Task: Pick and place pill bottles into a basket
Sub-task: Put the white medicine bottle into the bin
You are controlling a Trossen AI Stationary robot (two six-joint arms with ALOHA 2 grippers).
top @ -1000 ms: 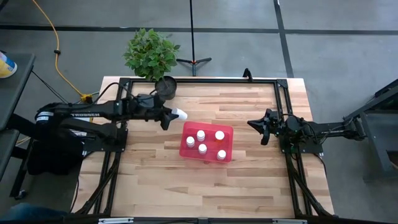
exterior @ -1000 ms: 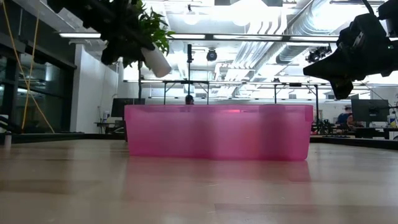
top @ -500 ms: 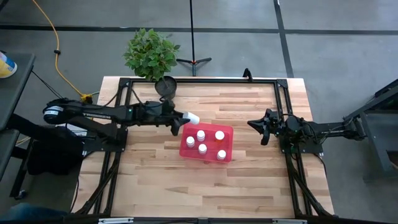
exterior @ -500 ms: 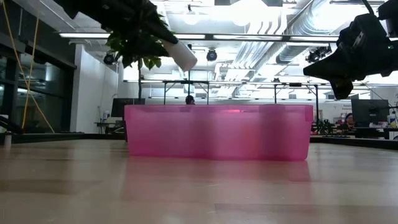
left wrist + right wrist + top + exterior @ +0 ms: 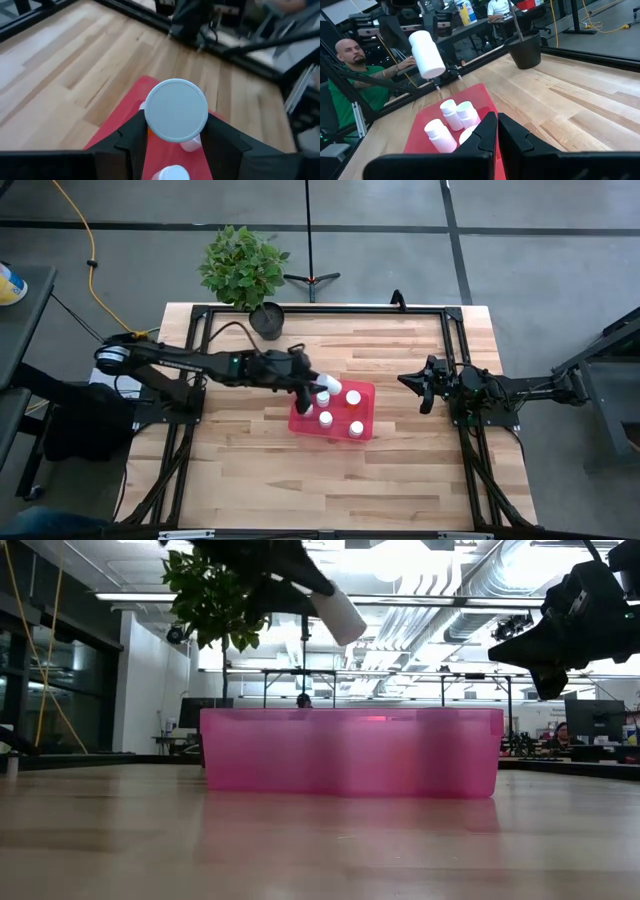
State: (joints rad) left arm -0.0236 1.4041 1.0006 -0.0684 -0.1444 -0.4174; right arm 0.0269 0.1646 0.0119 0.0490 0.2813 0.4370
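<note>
My left gripper [image 5: 320, 384] hangs over the far left part of the red-pink basket [image 5: 340, 435], shut on a white pill bottle [image 5: 333, 387]. In the low view that bottle [image 5: 338, 612] slants down well above the basket [image 5: 350, 752]. Several white-capped pill bottles [image 5: 326, 418] stand upright inside the basket and also show in the right wrist view [image 5: 449, 112]. My right gripper [image 5: 420, 387] waits shut at the table's right side, its fingers [image 5: 487, 135] together, holding nothing. My left gripper pinches the bottle's round body [image 5: 150, 122] between its two fingers [image 5: 131, 142], one on each side, near one end. The fingers slant down from the table's left. The bottle lies along them, sticks out past their tips, and is lifted clear above the basket.
A dark plant pot [image 5: 268, 320] with a green plant stands at the table's far edge, left of the basket. Black frame rails [image 5: 455, 360] border the wooden top. A person [image 5: 345, 80] sits beyond the table's left side. Bare wood [image 5: 330, 480] lies in front of the basket.
My left gripper has carried the white bottle toward the table's right edge and a little toward the near edge, from left of the basket to above its far left part. It has stayed shut on the bottle. The basket has kept still.
</note>
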